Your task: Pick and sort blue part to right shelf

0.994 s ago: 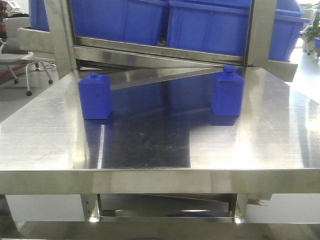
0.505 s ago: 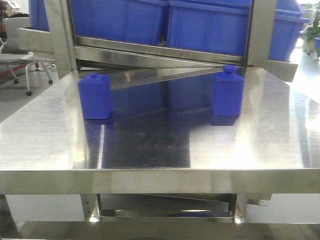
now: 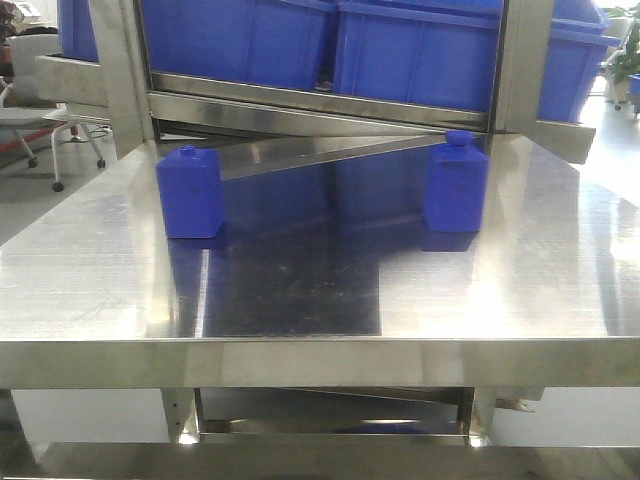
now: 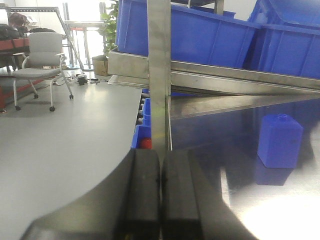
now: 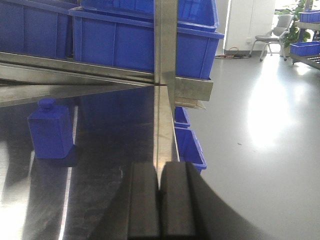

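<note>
A small blue plastic block with a round cap (image 3: 190, 193) stands upright on the left of the shiny steel tabletop (image 3: 520, 270). A second blue block (image 3: 456, 185) stands on the right, well apart from it. Both are near the back, just in front of the steel shelf (image 3: 320, 105) that holds big blue plastic bins (image 3: 420, 50). The left claw (image 4: 160, 190) is pressed together and holds nothing. The right claw (image 5: 160, 200) is pressed together too, and it is empty.

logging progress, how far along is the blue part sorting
Nothing looks done: left blue part and right blue part both stand on the steel table in front of the right shelf. Nothing in hand: left pincer and right pincer are shut, empty. Picking and shelving remain.
</note>
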`<action>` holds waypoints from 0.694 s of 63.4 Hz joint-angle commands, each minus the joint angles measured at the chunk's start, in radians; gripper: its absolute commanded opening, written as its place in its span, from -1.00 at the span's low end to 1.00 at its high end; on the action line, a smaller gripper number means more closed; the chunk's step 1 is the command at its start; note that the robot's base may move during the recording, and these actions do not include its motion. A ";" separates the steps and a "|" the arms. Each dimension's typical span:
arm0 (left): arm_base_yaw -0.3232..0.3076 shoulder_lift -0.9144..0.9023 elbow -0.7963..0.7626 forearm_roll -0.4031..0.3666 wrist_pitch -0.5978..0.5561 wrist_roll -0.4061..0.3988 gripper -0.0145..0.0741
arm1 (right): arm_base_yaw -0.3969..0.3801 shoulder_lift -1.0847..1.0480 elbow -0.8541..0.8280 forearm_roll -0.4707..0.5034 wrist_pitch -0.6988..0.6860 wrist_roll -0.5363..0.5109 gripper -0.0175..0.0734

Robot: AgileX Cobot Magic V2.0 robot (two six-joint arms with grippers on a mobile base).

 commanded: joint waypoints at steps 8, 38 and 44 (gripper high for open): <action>0.000 -0.024 0.024 -0.002 -0.087 -0.006 -0.39 | -0.004 -0.022 -0.023 -0.009 -0.138 -0.003 -0.55; 0.000 -0.024 0.024 -0.002 -0.087 -0.006 -0.39 | -0.004 -0.021 -0.113 -0.009 -0.075 -0.003 -0.55; 0.000 -0.024 0.024 -0.002 -0.087 -0.006 -0.39 | -0.004 -0.021 -0.152 -0.009 -0.006 -0.003 -0.55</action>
